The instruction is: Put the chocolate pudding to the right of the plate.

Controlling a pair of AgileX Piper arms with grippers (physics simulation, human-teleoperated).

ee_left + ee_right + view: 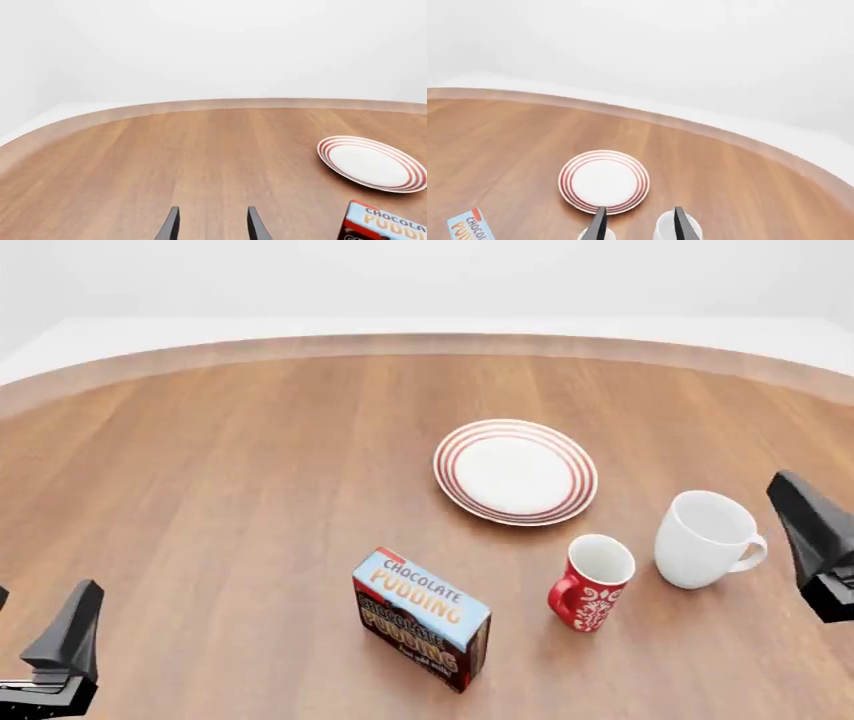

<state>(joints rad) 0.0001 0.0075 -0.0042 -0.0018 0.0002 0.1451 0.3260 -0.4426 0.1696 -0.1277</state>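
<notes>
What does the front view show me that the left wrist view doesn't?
Only the front view shows the red patterned mug and the white mug, both standing near-right of the plate, plus the whole pudding carton and both arms at the frame edges. Only the left wrist view shows the left gripper with its fingers apart, nothing between them. Both show the plate, the chocolate pudding (cut off in the wrist view) and the wooden table.

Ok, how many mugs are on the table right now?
2. A red patterned mug stands just near-right of the plate; a plain white mug stands to its right. None appear hidden.
</notes>
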